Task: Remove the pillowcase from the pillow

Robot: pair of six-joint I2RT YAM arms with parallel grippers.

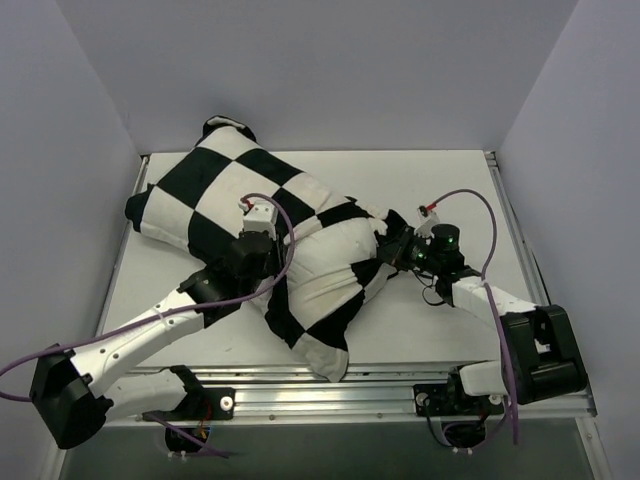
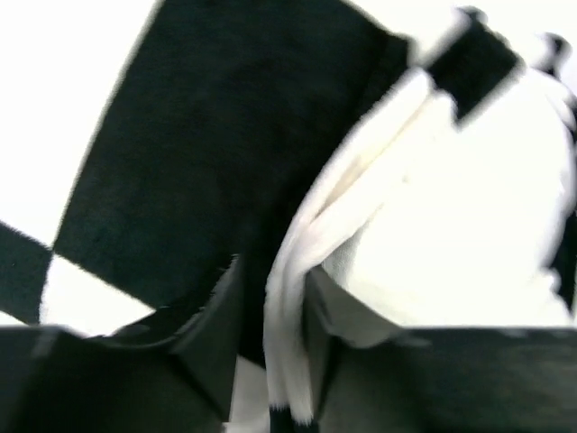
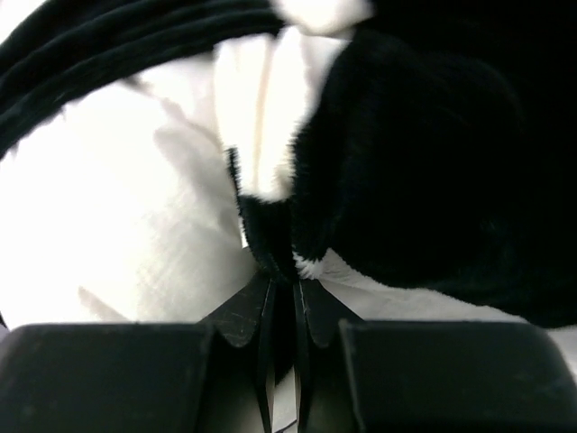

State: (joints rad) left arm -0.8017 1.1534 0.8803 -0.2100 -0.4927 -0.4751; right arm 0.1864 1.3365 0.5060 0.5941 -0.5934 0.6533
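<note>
Black-and-white pillowcase (image 1: 215,185) hem pinched by right fingers (image 3: 240,316).

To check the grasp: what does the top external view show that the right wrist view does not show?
Only top external: the left arm, the right arm, the table, the pillow partly out of the pillowcase. Only right wrist: the right gripper, its fingers shut on a pillowcase fold. Both: checkered pillowcase, white pillow.
</note>
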